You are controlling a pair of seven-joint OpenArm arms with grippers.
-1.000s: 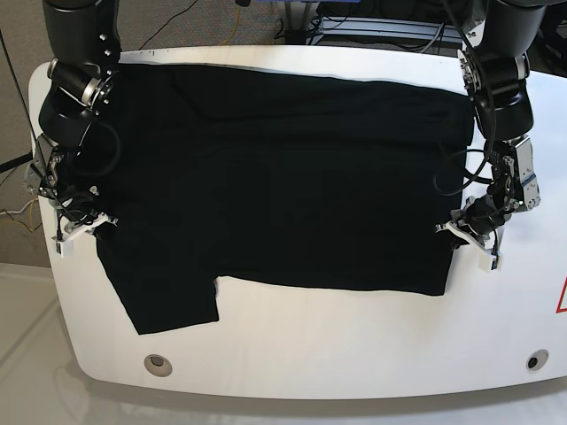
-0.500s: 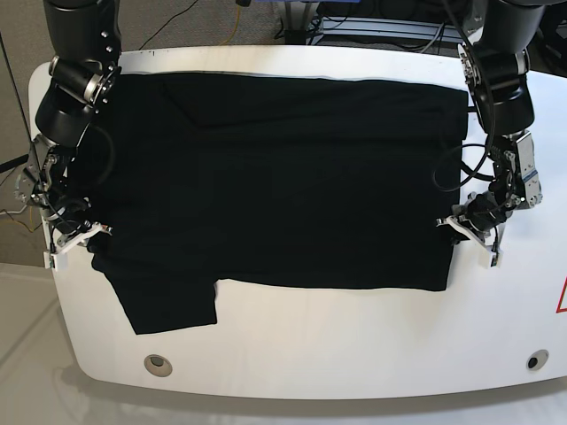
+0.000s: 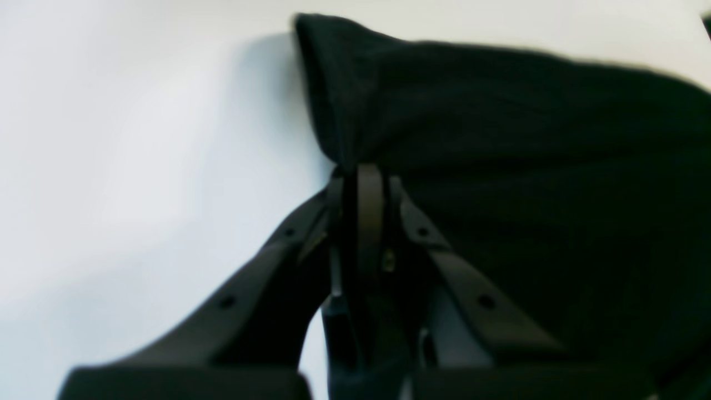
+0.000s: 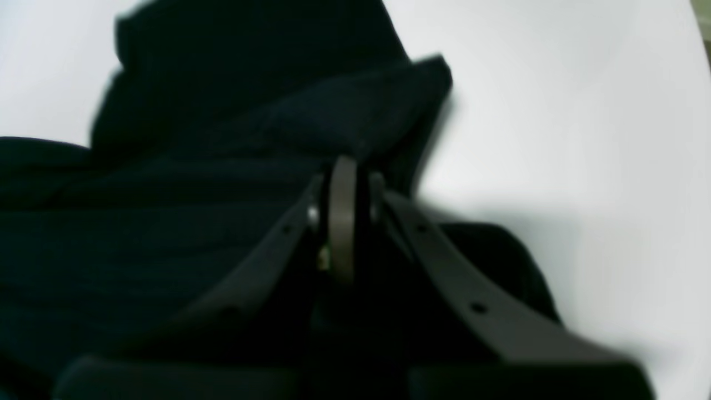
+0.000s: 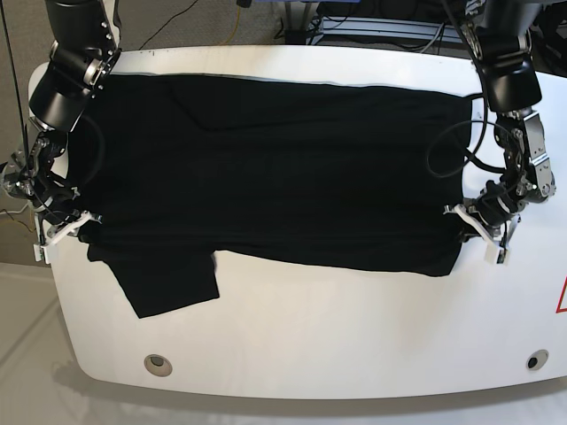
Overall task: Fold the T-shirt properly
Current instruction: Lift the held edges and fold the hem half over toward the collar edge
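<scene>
The black T-shirt (image 5: pixel 275 168) lies spread across the white table (image 5: pixel 354 319), with one sleeve (image 5: pixel 168 279) sticking out toward the front left. On the shirt's right edge, my left gripper (image 5: pixel 468 223) is shut on a pinch of the T-shirt (image 3: pixel 500 139) cloth. My left gripper (image 3: pixel 358 172) shows its jaws pressed together on the fold. My right gripper (image 5: pixel 78 228) is shut on the shirt's left edge. In the right wrist view my right gripper (image 4: pixel 344 166) pinches the T-shirt (image 4: pixel 222 166), which is bunched up.
The table's front edge has two round holes (image 5: pixel 159 363) (image 5: pixel 532 360). Cables and equipment (image 5: pixel 372 27) lie beyond the far edge. A red mark (image 5: pixel 562 297) sits at the table's right edge.
Both grippers moved up, holding the cloth. The shirt is stretched wider, and its front edge now sits farther from the table's front edge.
</scene>
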